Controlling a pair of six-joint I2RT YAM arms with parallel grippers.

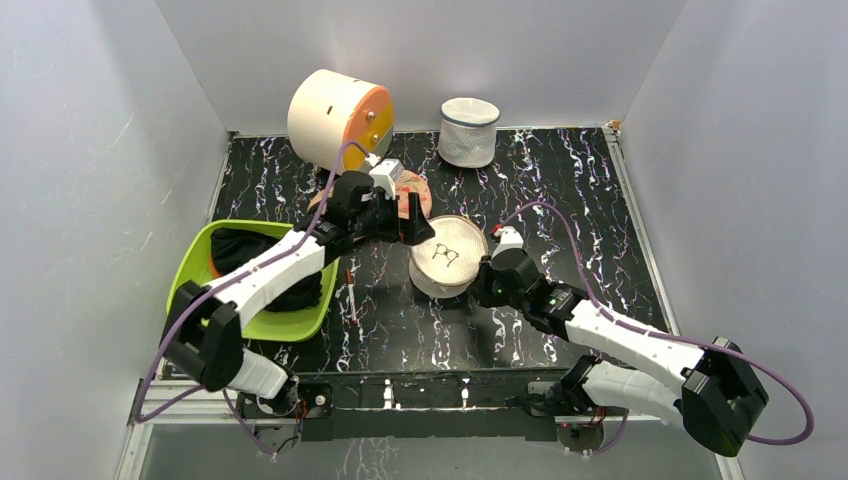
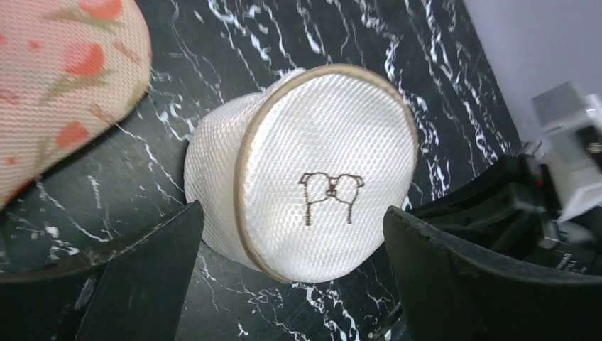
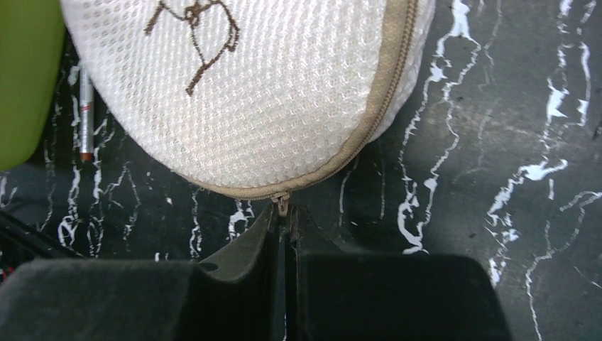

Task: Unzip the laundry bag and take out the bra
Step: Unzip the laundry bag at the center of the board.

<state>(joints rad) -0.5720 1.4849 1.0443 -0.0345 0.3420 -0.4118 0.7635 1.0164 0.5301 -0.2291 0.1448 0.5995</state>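
Observation:
The laundry bag (image 1: 447,257), a round cream mesh dome with tan zip trim and a small line drawing on its flat face, lies mid-table; it also shows in the left wrist view (image 2: 312,170) and the right wrist view (image 3: 241,85). Its zip looks closed. My right gripper (image 3: 284,220) is shut on the zip pull (image 3: 282,204) at the bag's near rim; in the top view it (image 1: 484,280) sits at the bag's right edge. My left gripper (image 2: 294,284) is open, hovering above the bag's far-left side (image 1: 412,228), fingers apart from it. The bra is hidden.
A green bin (image 1: 200,262) with a black garment (image 1: 240,250) sits left. An orange patterned cloth (image 2: 64,78) lies behind the bag. A cream and orange cylinder (image 1: 338,118) and a white mesh bag (image 1: 468,130) stand at the back. A pen (image 3: 85,106) lies near the bin.

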